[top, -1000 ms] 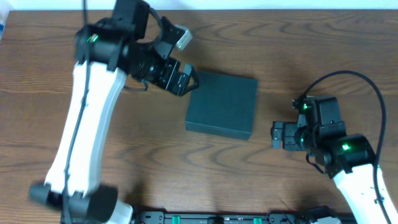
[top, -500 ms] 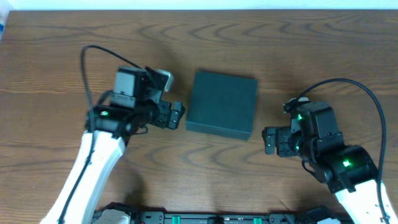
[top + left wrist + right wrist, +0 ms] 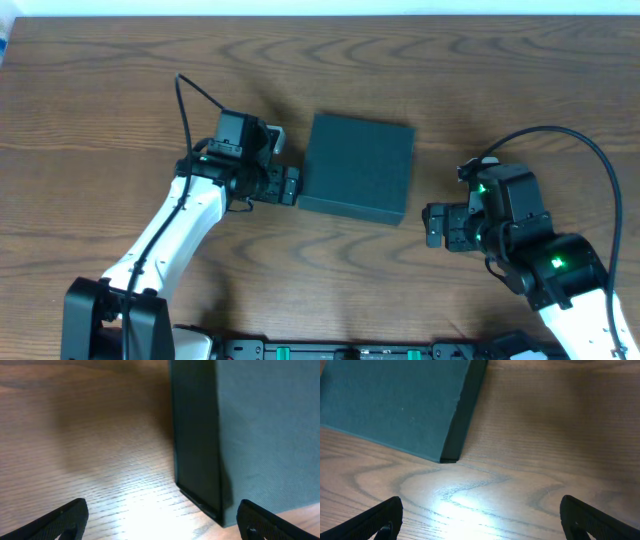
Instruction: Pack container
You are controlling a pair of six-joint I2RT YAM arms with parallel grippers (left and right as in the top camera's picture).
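At the middle of the table, slightly to the left, the left gripper (image 3: 293, 185) has its 2 black fingers spread wide with nothing between them. It sits low over the wood, just beside the left side of the dark teal-green, matte, squarish box container (image 3: 357, 165), near that box's near-left corner. From overhead, whether the fingertips touch the box wall cannot be told. In the left wrist view the left gripper (image 3: 161, 522) shows only its 2 fingertips at the lower corners. The container (image 3: 265, 435) fills the upper right, its dark side wall and one corner standing between the fingers, closer to the right-hand one.

The right gripper (image 3: 432, 226) is likewise released, jaws wide and empty. It points at the container's right side from the right half of the table, with a strip of bare wood between them. In the right wrist view the right gripper (image 3: 485, 520) frames open table, and the container (image 3: 390, 405) lies in the upper left, its near corner well ahead of the fingertips.

The container rests flat on the brown wood-grain table (image 3: 100, 100), about midway between the left and right edges and a little nearer the far edge, its lid down flat. The white left arm (image 3: 170, 240) reaches in from the near-left corner. A black cable (image 3: 590, 150) loops above the right arm near the right edge.
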